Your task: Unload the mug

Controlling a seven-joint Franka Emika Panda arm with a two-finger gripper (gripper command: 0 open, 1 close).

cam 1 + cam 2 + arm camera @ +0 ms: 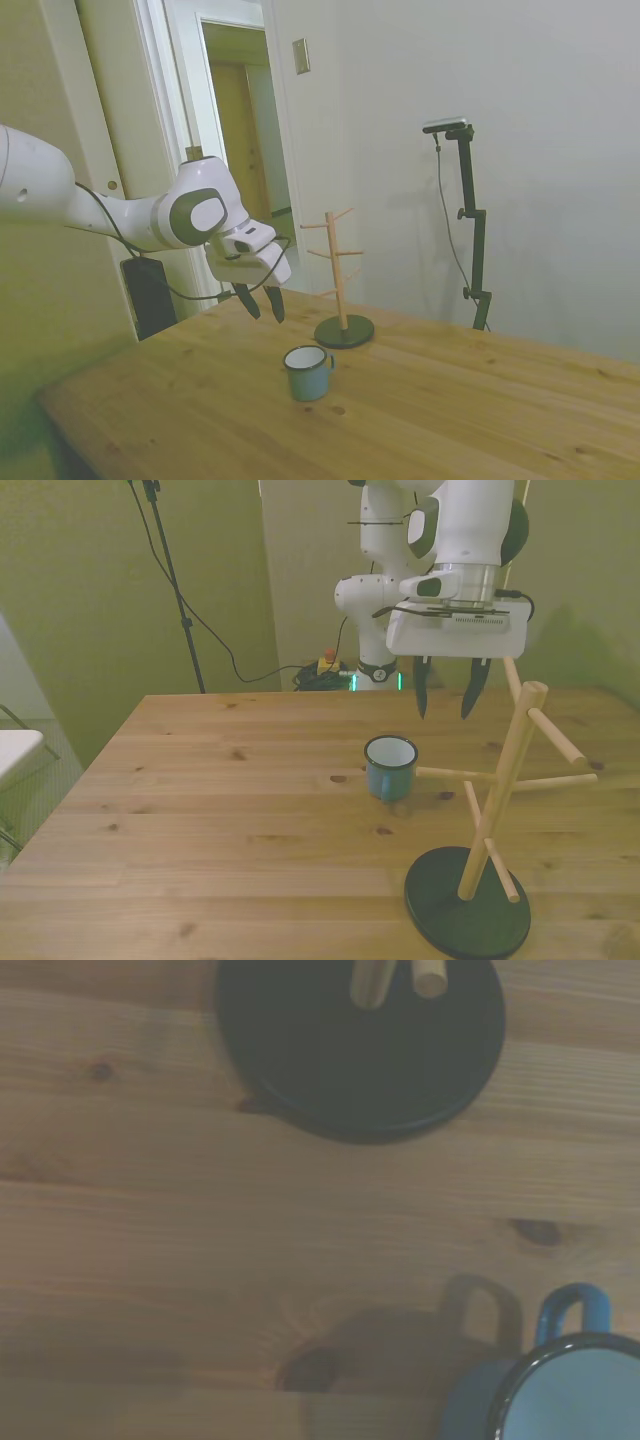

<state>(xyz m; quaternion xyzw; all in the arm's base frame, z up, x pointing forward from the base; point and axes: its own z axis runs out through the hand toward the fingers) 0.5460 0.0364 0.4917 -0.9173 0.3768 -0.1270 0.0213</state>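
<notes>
- Side view: my pincer (260, 303) hangs in the air with its two dark fingers spread and nothing between them. The mug (308, 372) stands upright on the wooden table (480, 420), near the dark base of the peg stand (342, 285) and on the camera's side of it, not touching it. None of the stand's pegs carries anything. My pincer is above the table, apart from the mug and on the far side of it from the stand's base.
- Front view: my fingers point down, apart and empty, over the table beyond the mug (390, 767). The mug sits just beside the tip of one low peg of the stand (490, 820), toward the front view's left of the stand; I cannot tell whether they touch.
- Wrist view: the stand's black base (360, 1050) and the mug's rim and loop handle (565, 1310) both show, bare wood between them.
- My judgement: the mug is off the stand, so the unloading looks done. Next I need only pull up and clear, keeping wide of mug and pegs.
</notes>
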